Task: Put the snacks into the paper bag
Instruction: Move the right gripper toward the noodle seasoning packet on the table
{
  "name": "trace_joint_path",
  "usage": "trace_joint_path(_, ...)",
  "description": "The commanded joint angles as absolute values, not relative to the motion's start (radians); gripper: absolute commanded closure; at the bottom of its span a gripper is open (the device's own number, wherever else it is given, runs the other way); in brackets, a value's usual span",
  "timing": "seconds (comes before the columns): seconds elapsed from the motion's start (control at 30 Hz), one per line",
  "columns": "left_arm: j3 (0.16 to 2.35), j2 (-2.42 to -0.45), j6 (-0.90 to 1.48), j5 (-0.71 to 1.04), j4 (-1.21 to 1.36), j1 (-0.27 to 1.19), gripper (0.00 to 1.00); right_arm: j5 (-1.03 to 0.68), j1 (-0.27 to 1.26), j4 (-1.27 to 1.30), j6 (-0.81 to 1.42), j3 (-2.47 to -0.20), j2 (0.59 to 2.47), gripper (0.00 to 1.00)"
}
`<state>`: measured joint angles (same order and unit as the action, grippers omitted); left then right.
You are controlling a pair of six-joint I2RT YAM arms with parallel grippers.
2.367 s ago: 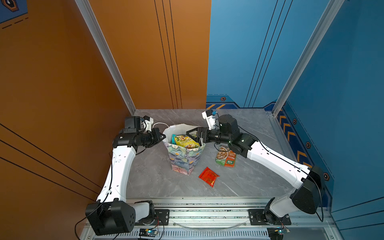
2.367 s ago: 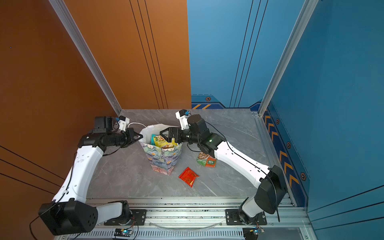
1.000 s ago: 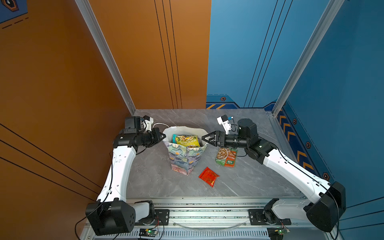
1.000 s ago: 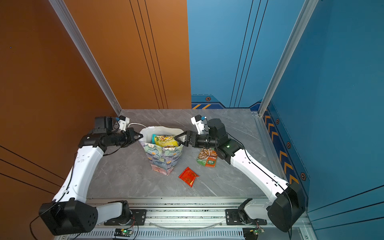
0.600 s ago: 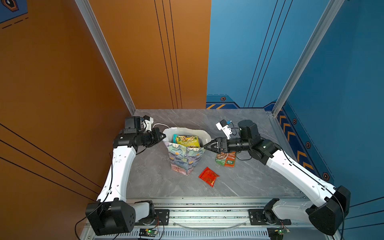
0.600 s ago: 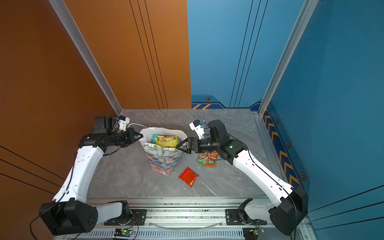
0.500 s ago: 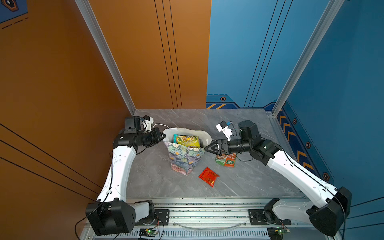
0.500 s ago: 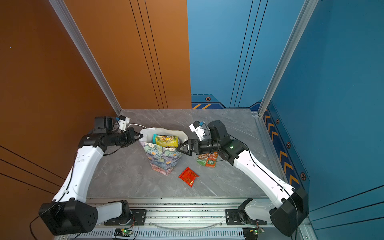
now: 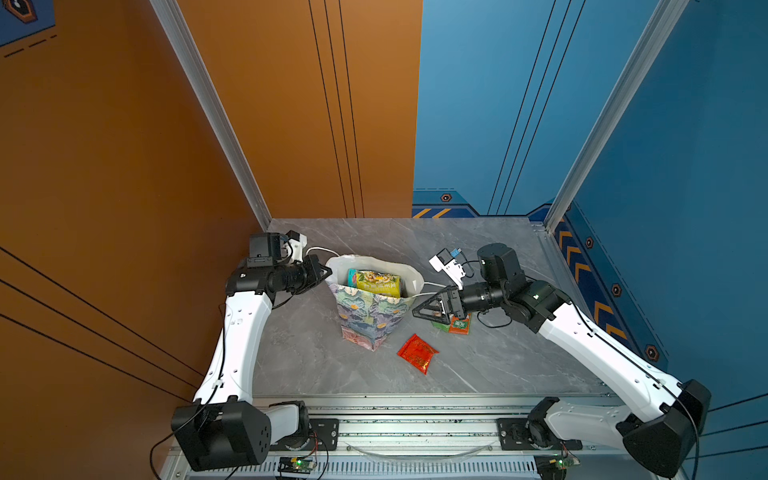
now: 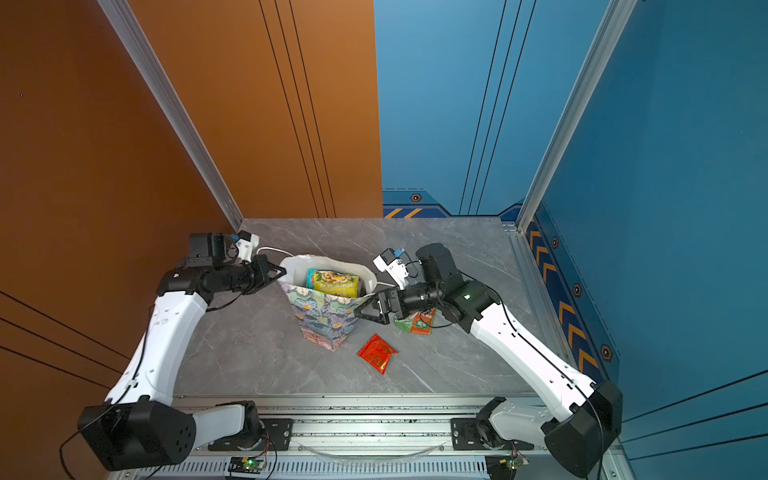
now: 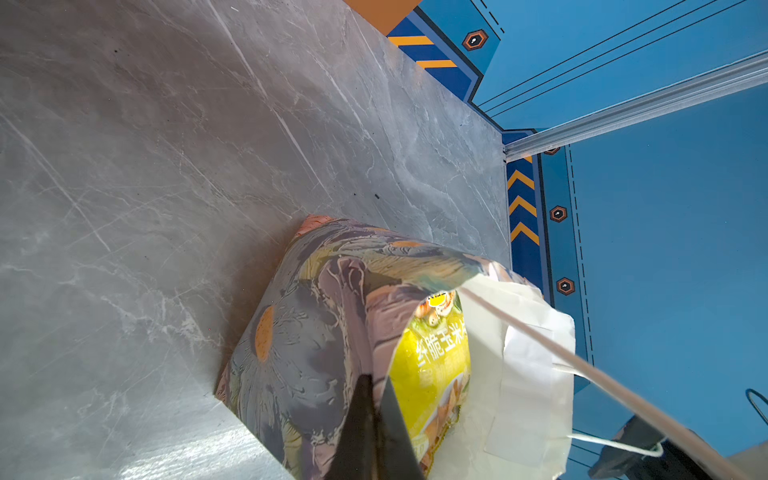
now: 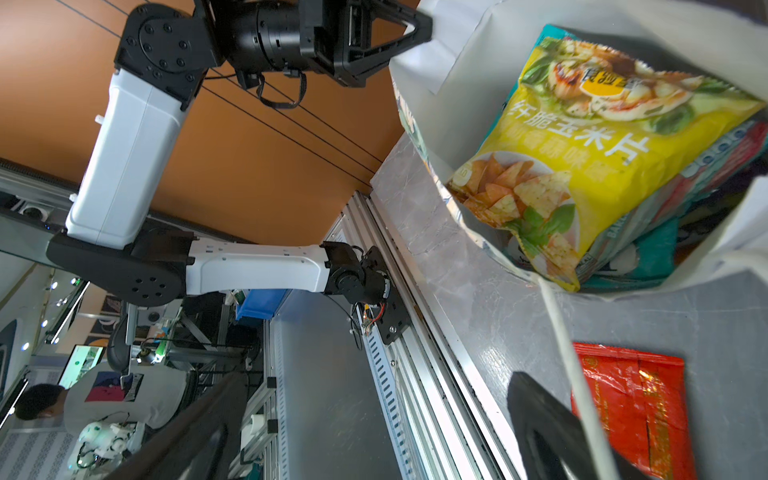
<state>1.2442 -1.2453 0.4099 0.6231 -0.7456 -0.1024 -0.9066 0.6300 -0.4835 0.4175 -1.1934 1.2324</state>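
Nearly there: my left gripper (image 9: pixel 322 272) pinches the bag (image 9: pixel 370 320) by its rim, and the chip bag (image 9: pixel 377 283) sits inside over a teal packet (image 12: pixel 648 249). My right gripper (image 9: pixel 432 311) hangs spread and empty just beside the bag. Left to load, I judge: the red packet (image 9: pixel 417 353) and the green-orange packet (image 9: pixel 459 324), both lying near the bag.

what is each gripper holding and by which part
The left gripper pinches the paper bag by its top rim. The right gripper is open, holding nothing.
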Motion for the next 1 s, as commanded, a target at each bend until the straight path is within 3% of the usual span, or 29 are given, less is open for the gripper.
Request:
trace_joint_path(0.0,1.242,-1.232,0.41,0.623,-0.691,-0.121,1.0,-0.942,0.638,-0.581,0.326,-1.233,1.221,0.0)
trace_joint_path(0.6,1.235,-1.239,0.408,0.652,-0.674,-0.121,1.0,-0.989,0.726,-0.782,0.167,-1.335,1.407,0.0)
trace_joint_path(0.83,1.236,-1.236,0.411,0.651,-0.673,-0.121,1.0,-0.899,0.64,-0.753,0.239,-1.274,1.272,0.0)
trace_joint_path(0.97,1.238,-1.239,0.411,0.645,-0.673,-0.127,1.0,-0.845,0.51,-0.722,0.342,-1.175,1.164,0.08)
